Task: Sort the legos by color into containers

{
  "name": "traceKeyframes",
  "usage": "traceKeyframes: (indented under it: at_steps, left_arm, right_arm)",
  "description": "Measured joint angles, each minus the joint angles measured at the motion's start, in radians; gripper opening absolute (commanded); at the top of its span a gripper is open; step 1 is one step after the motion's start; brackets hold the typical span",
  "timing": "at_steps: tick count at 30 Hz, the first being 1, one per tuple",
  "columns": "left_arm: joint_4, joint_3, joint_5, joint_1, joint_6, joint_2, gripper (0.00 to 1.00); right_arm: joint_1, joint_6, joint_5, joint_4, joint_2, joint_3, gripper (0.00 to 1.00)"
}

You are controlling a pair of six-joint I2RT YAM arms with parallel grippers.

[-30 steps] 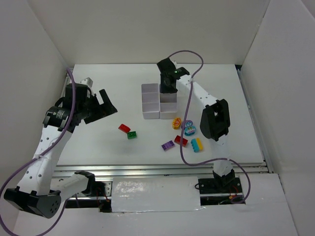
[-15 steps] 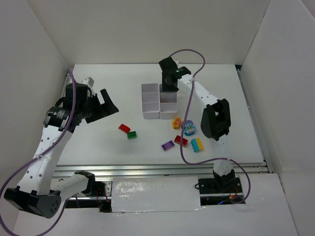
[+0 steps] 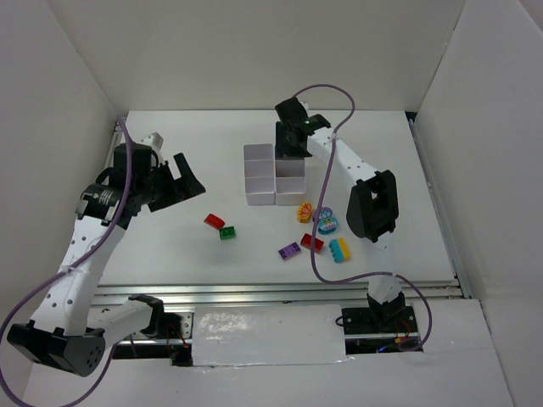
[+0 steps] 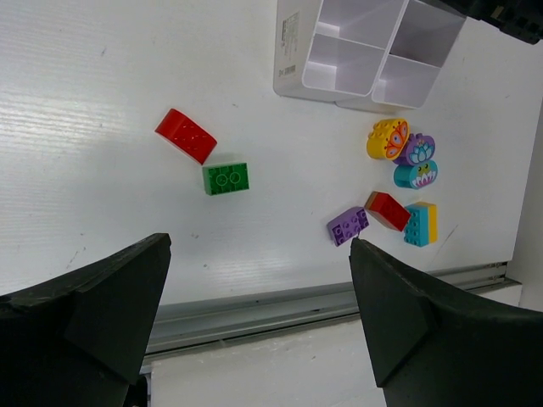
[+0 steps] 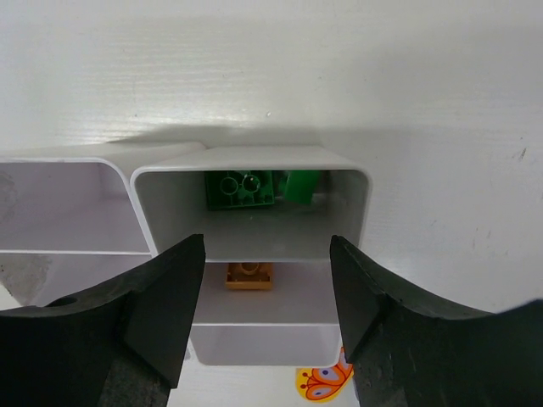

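Jaws parted and empty, the right claw hangs over the containers, green legos lying directly beneath it in the bin evidently kept for green, while the left claw waits wide open above the loose legos.

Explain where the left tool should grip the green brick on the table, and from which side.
Probably grip the green brick across its two long sides, at mid-length, from straight above: it lies flat, and the red brick all but touches it at one corner.
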Motion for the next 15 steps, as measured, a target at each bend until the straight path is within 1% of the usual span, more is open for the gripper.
traceKeyframes:
  at_steps: [5,8,9,12,15]
  left_arm:
    - [0.000,-0.003,0.001,0.000,0.011,0.000,0.99]
    - [-0.013,0.002,-0.029,0.000,0.000,0.003,0.99]
    - [-0.028,0.011,-0.056,0.000,-0.018,0.006,0.99]
    - [-0.094,0.060,-0.153,0.001,-0.078,0.028,0.99]
    - [-0.157,0.108,-0.270,0.010,-0.154,0.038,0.99]
  right_arm:
    - [0.006,0.001,-0.028,0.004,-0.003,-0.002,0.71]
    - [0.027,0.008,-0.046,0.004,-0.032,-0.025,0.77]
    - [0.043,0.008,-0.050,0.005,-0.049,-0.037,0.84]
    - [0.142,0.019,-0.069,0.005,-0.117,-0.081,0.87]
    - [0.284,0.054,-0.077,0.005,-0.169,-0.115,0.87]
